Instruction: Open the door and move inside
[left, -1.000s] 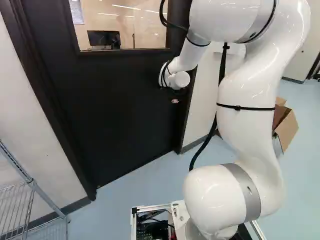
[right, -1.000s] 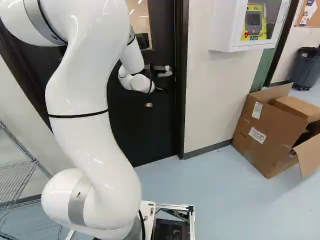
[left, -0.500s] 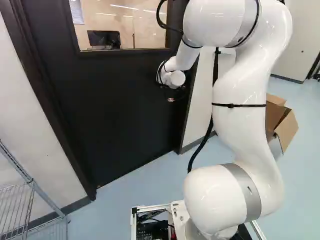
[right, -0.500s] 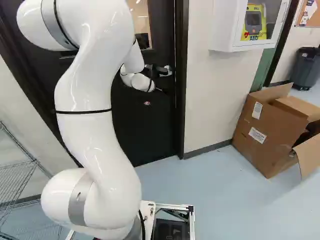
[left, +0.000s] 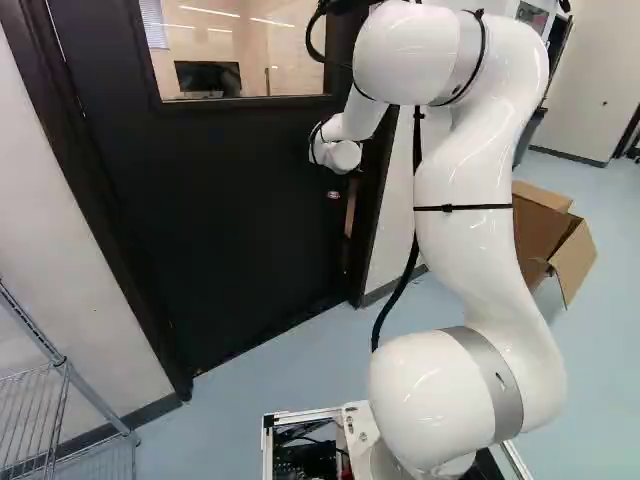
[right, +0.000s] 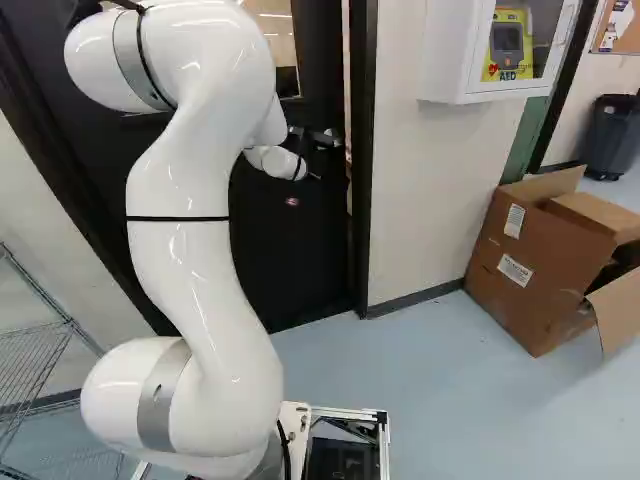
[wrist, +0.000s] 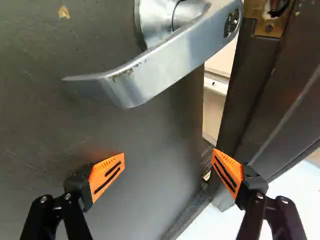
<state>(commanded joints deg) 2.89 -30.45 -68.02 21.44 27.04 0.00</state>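
Note:
In the right base view my gripper (right: 303, 147) is at the handle side of the dark door (right: 290, 240), close to the metal lever handle (right: 328, 138). The wrist view shows the gripper (wrist: 168, 167) open, its orange pads wide apart with nothing gripped. The lever (wrist: 167, 65) lies ahead of the fingers, outside the space between them, and looks tilted. Beyond it the door (wrist: 100, 135) stands slightly ajar, with a narrow gap to the door frame (wrist: 260, 85). One finger is over the door face, the other over the frame side.
An open cardboard box (right: 540, 265) stands on the floor right of the door. Above it a white AED cabinet (right: 470, 60) juts from the wall. A wire shelf (left: 60, 400) stands at the left, near the wall. A dark bin (right: 610, 135) is farther back.
The door has swung a little away from its frame, opening a bright gap at the handle side. My arm has shifted forward with it, leftward in the left base view. The base has stayed put.

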